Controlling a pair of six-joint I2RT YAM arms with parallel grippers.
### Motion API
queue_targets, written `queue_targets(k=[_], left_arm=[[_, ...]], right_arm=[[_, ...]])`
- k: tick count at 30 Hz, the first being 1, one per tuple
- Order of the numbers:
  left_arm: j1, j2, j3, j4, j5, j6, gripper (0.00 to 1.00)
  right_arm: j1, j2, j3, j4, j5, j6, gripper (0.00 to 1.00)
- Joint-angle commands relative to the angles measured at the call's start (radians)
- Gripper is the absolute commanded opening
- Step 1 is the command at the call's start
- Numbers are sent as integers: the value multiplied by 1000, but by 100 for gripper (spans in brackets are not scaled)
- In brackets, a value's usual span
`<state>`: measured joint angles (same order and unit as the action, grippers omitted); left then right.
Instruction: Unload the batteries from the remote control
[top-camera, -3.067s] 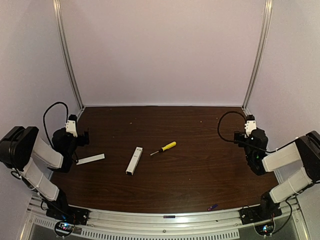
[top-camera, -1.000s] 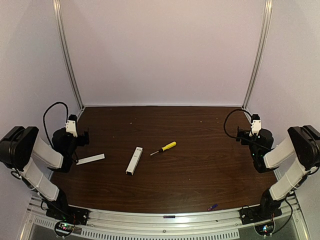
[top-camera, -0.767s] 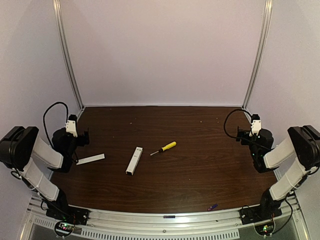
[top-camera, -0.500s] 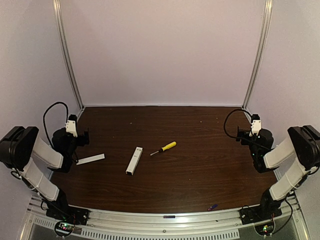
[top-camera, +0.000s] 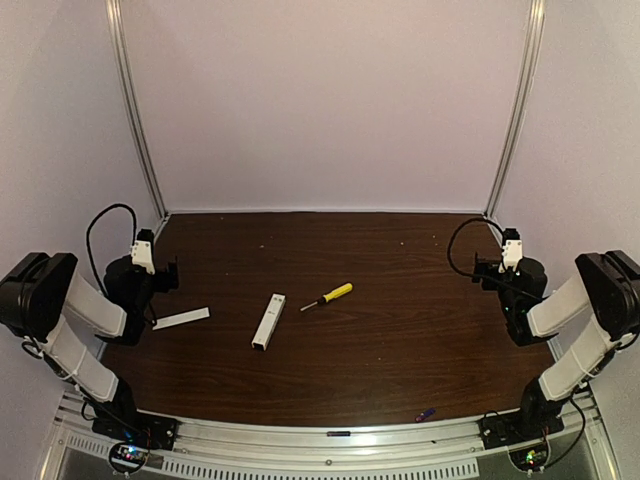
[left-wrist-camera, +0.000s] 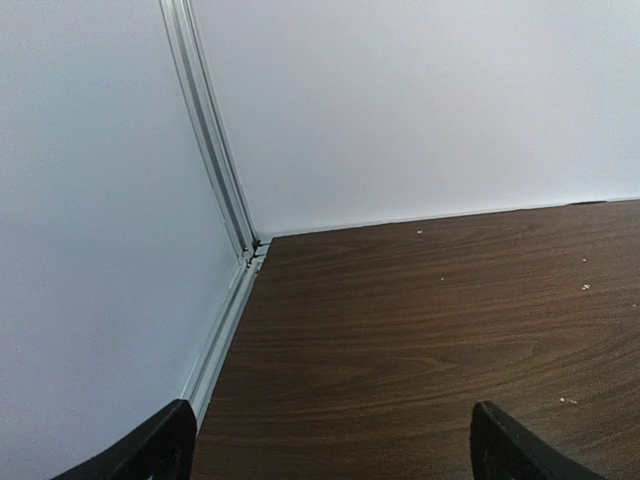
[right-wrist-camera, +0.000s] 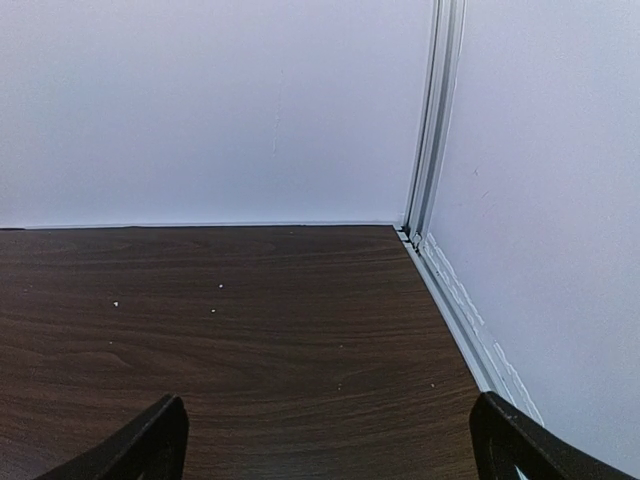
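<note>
Dark wood worktop (top-camera: 400, 340), pale walls all round. The left gripper (left-wrist-camera: 330, 452) hangs at its own edge, fingers spread wide with nothing between them. The right gripper (right-wrist-camera: 330, 445) is spread just the same at the opposite edge, facing a corner. The remote control (top-camera: 268, 321) lies flat between the two, nearer the left gripper, well apart from both. The white cover strip (top-camera: 181, 319) sits near the left gripper. A yellow-handled screwdriver (top-camera: 327, 296) lies near the remote. One blue-purple battery (top-camera: 425, 413) rests well behind the right gripper, near that arm's base.
</note>
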<state>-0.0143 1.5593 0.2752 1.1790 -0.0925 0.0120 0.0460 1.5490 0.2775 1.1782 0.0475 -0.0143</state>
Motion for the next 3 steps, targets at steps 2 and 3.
queue_targets(k=[2,3], left_arm=[[5,8,-5,44,8,-8,97],[5,8,-5,44,8,-8,97]], right_arm=[[-3,6,10,1,-12,14,100],[-3,6,9,3,-12,14,100]])
